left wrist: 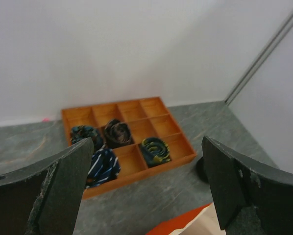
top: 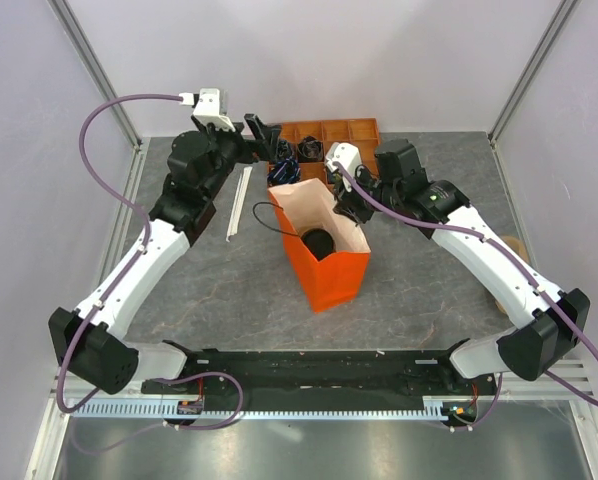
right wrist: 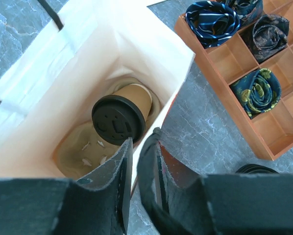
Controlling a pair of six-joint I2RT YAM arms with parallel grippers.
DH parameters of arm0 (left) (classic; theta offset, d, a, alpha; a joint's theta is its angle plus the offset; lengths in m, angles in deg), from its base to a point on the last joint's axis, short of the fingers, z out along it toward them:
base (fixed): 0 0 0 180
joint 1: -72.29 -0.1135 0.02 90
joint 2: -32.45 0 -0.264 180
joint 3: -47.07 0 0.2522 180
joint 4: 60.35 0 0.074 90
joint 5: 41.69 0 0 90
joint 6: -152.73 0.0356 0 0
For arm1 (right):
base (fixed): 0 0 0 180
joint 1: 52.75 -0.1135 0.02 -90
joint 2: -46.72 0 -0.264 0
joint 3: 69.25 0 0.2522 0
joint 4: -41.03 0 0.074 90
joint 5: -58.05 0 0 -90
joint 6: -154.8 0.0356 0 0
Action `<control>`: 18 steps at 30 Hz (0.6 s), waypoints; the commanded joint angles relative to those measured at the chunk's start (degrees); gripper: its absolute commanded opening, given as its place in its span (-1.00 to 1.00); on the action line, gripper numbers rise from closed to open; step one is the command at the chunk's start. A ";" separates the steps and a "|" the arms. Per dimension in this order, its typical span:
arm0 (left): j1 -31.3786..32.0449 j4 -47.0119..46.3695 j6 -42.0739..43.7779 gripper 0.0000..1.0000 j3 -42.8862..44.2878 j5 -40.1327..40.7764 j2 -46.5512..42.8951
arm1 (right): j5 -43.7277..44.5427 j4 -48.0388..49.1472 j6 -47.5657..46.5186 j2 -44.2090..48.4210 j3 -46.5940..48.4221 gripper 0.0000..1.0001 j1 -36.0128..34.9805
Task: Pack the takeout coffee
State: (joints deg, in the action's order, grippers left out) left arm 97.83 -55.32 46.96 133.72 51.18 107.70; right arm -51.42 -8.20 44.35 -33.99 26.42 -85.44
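The takeout coffee [right wrist: 118, 119], a tan paper cup with a black lid, leans inside the orange paper bag [top: 334, 275], on the bottom of its white interior [right wrist: 63, 63]. From above only the lid [top: 319, 241] shows. My right gripper [right wrist: 140, 139] hovers at the bag's right rim, jaws narrowly apart, with the rim edge and a black handle strap between them and a gap visible. In the overhead view the right gripper [top: 347, 205] sits just above the bag's far right corner. My left gripper [left wrist: 147, 147] [top: 262, 135] is wide open and empty, raised behind the bag near the tray.
An orange compartment tray [left wrist: 136, 177] with rolled ties stands at the back [top: 354, 131]. A loose black lid [right wrist: 256, 169] lies right of the bag. A white strip [top: 239, 203] lies left of the bag. Tan cups [top: 512, 247] sit partly hidden behind the right arm.
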 commanded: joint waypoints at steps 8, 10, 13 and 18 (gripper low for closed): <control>-8.31 19.01 7.85 0.99 -2.38 -4.98 -4.93 | -2.51 0.31 -3.98 1.69 1.59 -0.79 -1.24; -8.58 19.71 9.26 1.00 -3.44 -5.33 -5.63 | -2.86 0.22 -5.38 2.30 1.06 -0.89 -1.33; -8.93 22.87 10.58 0.99 -3.89 -7.18 -5.29 | -3.04 -0.04 -6.88 3.80 0.36 -1.00 -2.20; -9.63 31.93 10.32 0.99 -0.11 -7.35 -2.03 | -2.86 -0.75 -10.84 6.61 -1.40 -1.00 -4.75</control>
State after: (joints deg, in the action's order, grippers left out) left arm 89.10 -30.38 54.66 130.53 45.54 103.96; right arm -52.84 -9.57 37.86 -31.28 25.83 -88.43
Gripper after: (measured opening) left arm 0.994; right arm 0.018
